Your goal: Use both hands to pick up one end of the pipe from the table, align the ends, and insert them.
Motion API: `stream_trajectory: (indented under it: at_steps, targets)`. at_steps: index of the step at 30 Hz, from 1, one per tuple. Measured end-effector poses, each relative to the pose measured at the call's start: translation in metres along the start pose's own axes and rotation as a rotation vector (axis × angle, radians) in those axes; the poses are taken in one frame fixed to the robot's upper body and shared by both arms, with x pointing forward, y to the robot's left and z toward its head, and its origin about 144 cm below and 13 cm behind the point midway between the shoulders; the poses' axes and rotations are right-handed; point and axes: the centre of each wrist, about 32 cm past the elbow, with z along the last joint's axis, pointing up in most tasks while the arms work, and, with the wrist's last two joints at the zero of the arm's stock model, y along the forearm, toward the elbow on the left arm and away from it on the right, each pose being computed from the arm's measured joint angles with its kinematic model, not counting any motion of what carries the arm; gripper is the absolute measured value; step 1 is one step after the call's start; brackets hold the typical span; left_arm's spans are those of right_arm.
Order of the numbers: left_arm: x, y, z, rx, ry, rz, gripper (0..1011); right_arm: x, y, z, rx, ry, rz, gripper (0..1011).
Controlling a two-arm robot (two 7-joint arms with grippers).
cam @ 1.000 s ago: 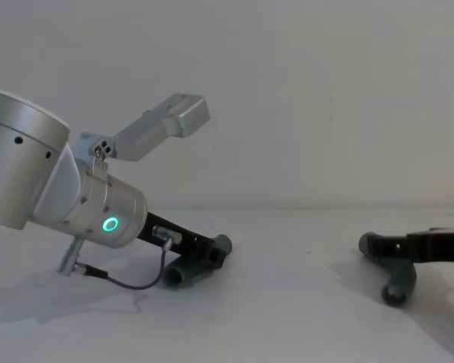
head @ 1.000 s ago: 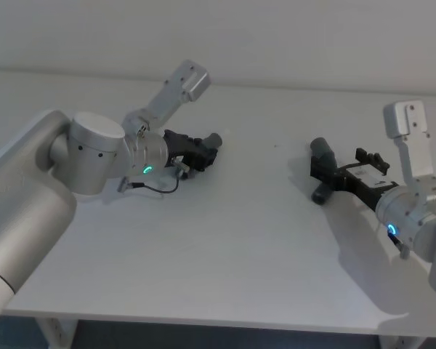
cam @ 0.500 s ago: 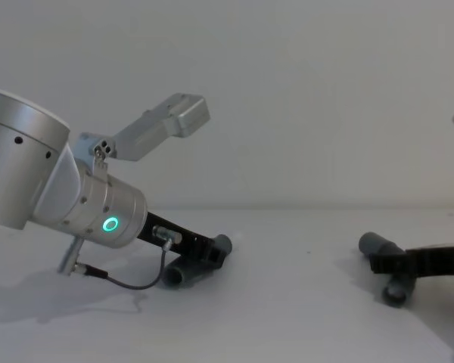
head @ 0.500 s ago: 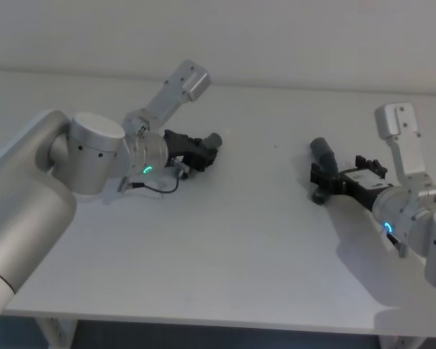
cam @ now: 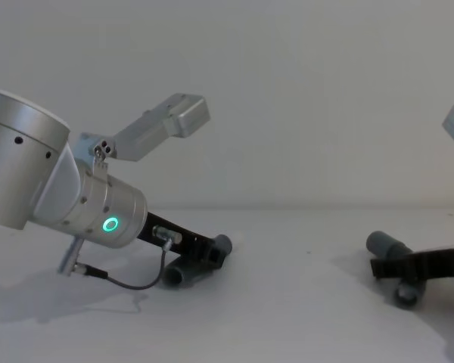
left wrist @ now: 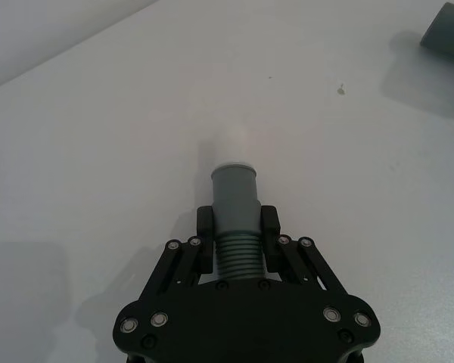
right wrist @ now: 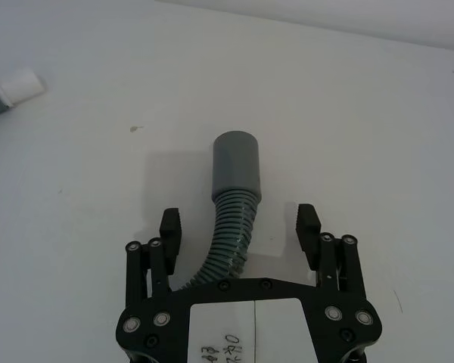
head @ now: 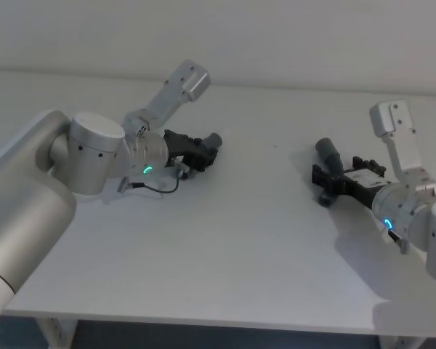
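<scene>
Left gripper point(left wrist: 237, 224) clamped on the ribbed neck of the pale-tipped pipe piece point(left wrist: 234, 189), low at the left side of the tabletop point(head: 240, 240), right gripper point(right wrist: 240, 221) spread wide astride the other pipe piece point(right wrist: 236, 170) lying on the tabletop's right side, gaps either side.

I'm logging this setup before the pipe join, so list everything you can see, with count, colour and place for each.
table: one, white, under everything.
wall: one, pale grey, behind the table.
left pipe piece: one, dark grey with a paler tip, at the table's left side, held in the left gripper.
right pipe piece: one, dark grey, ribbed and bent, lying at the table's right side.
cable: one, thin and black, looping from the left wrist.
left gripper: one, black, shut on the left pipe piece.
right gripper: one, black, open, a finger on either side of the right pipe piece, not touching it.
</scene>
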Motion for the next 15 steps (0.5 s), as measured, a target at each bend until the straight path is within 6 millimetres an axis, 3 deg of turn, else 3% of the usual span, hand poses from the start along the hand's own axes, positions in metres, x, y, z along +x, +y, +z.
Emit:
stream_trajectory:
  at_steps: [2, 15]
  targets:
    - [0.0, 0.0, 0.0, 0.0, 0.0, 0.0, 354, 0.0002, 0.0003, 0.0003, -0.002, -0.001, 0.0, 909]
    - [0.0, 0.0, 0.0, 0.0, 0.0, 0.0, 354, 0.0015, 0.0018, 0.0021, -0.012, -0.009, 0.0, 503]
